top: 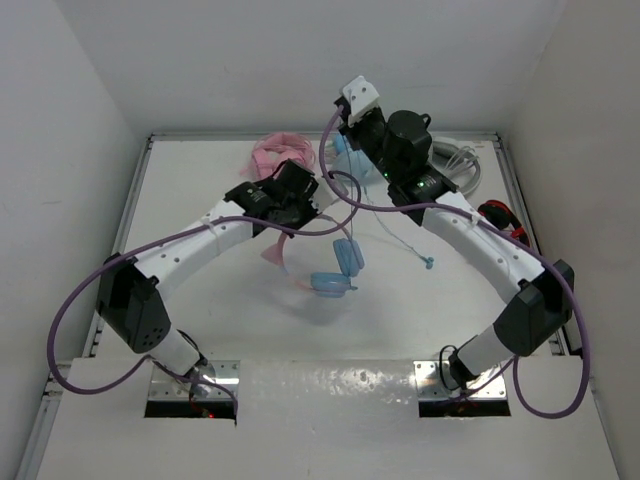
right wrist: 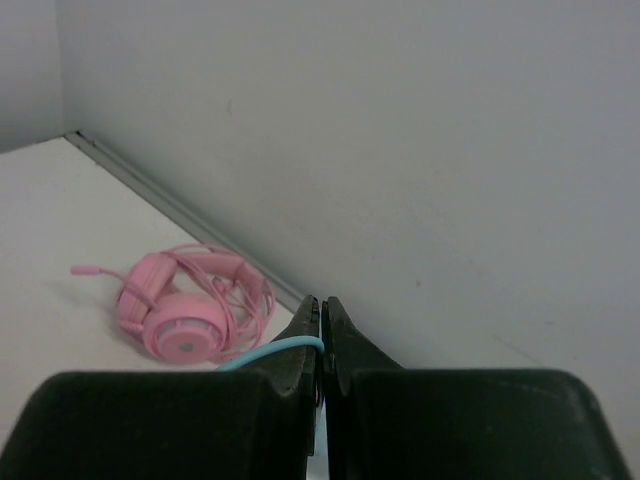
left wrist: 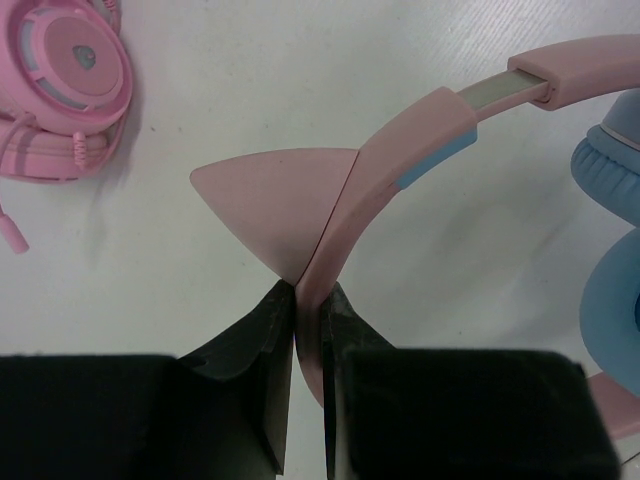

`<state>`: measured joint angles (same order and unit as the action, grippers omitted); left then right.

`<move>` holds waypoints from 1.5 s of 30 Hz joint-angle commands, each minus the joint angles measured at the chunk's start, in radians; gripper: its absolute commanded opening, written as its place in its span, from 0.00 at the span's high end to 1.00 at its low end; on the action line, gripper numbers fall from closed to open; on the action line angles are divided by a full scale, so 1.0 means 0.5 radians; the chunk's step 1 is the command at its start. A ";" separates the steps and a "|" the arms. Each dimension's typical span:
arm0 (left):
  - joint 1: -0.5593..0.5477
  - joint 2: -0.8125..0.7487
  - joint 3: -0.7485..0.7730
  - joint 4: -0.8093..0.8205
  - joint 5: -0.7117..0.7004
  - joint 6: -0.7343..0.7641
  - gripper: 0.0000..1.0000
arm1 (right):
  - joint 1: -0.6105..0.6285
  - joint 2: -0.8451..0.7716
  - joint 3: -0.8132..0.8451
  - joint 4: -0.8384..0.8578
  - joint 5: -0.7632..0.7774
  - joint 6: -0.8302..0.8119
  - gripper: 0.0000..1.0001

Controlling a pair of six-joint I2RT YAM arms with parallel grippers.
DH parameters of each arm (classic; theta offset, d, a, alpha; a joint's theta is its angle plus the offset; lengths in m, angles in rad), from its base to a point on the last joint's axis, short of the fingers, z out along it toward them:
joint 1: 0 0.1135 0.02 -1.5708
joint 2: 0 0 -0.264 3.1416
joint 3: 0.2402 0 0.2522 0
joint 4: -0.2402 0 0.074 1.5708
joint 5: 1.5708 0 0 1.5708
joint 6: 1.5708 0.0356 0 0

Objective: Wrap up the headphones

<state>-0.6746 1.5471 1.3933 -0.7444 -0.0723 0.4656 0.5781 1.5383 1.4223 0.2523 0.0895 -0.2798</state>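
The headphones have a pink cat-eared headband (left wrist: 400, 150) and light blue ear cups (top: 338, 270). My left gripper (left wrist: 308, 295) is shut on the headband just below a cat ear (left wrist: 275, 200); in the top view (top: 312, 208) it holds the band with the cups hanging low toward the table. My right gripper (right wrist: 322, 310) is shut on the thin light blue cable (right wrist: 270, 352) and is raised near the back wall (top: 343, 135). The cable's loose end with its plug (top: 429, 263) lies on the table to the right of the ear cups.
All-pink headphones (top: 276, 152) lie at the back left, also in the left wrist view (left wrist: 65, 80) and the right wrist view (right wrist: 185, 305). Pale headphones with a coiled cable (top: 458, 160) lie at the back right. A red and black object (top: 497, 215) sits by the right wall.
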 commanded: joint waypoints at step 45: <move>-0.010 -0.299 1.167 -0.100 0.148 -0.719 1.00 | -0.432 0.347 -0.979 0.737 -1.216 1.007 0.17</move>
<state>-0.6853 1.4231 1.8709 -0.8593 0.0441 0.1940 0.3519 1.7477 0.9962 0.3954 -0.3779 0.1848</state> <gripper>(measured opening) 0.106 0.812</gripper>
